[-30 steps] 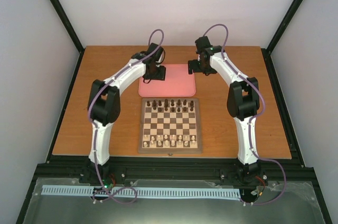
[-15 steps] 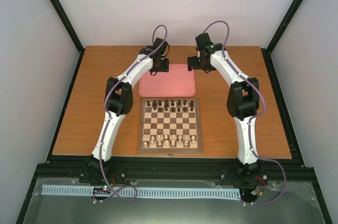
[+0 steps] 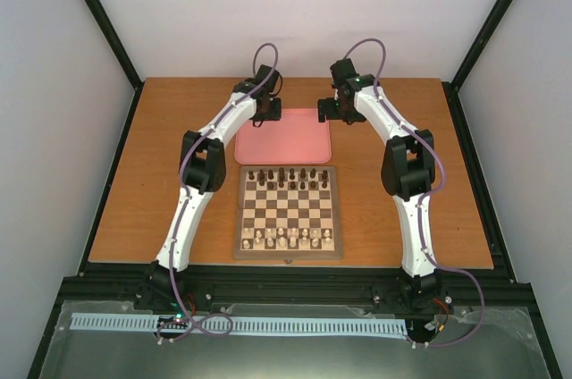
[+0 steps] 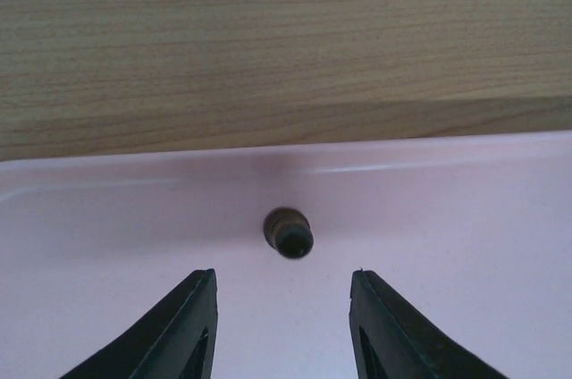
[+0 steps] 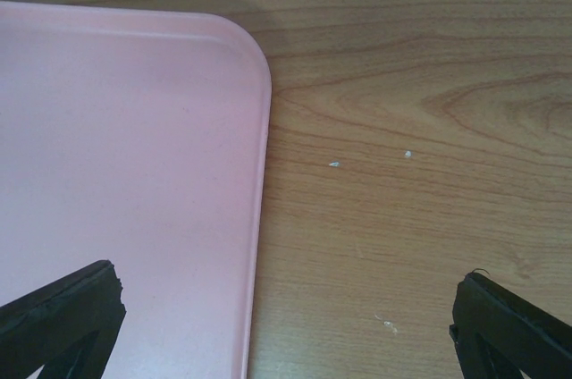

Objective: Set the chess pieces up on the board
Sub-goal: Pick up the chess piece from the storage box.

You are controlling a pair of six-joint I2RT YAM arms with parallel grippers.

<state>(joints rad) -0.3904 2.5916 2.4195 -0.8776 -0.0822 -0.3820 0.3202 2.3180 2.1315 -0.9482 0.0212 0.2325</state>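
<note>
Bright, even, diffuse light fills the overhead view; the arms (image 3: 195, 173) throw only faint, soft shadows on the table (image 3: 134, 200). Resolution is coarse there: the chess pieces (image 3: 281, 176) on the board (image 3: 288, 215) blur into small blobs. In the left wrist view the tray (image 4: 465, 245) washes out to pale pink with a thin glare streak near its rim, and the dark piece (image 4: 289, 232) casts a soft smudge of shadow, seemingly away from the camera. The fingers (image 4: 179, 334) of the left gripper (image 4: 284, 273) are featureless black silhouettes. In the right wrist view the wood grain is crisp, while the fingers (image 5: 63, 316) of the right gripper (image 5: 286, 270) sit dark and soft in the corners.
</note>
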